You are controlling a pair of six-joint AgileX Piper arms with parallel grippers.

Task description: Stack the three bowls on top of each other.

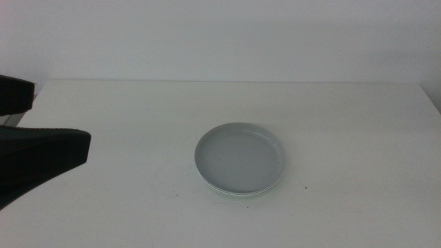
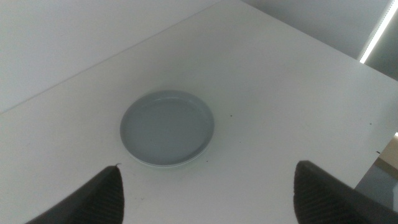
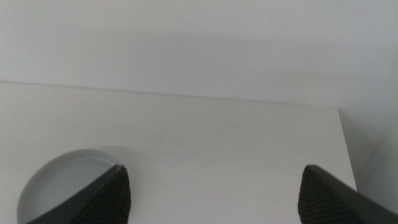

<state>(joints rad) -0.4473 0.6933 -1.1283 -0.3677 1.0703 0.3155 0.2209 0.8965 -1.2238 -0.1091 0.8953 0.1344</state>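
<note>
The bowls [image 1: 240, 160] sit as one pile on the worktop [image 1: 358, 124], a little toward its front edge and right of its middle, grey bowl on top with a paler rim peeking out beneath, so stacking looks finished. The left hand [image 2: 205, 196] is raised over the worktop's left side, jaws spread wide and holding nothing, and the right hand [image 3: 214, 193], out of the middle view, is likewise spread and empty. The next move likely calls only for both arms to retreat without nudging the pile.
</note>
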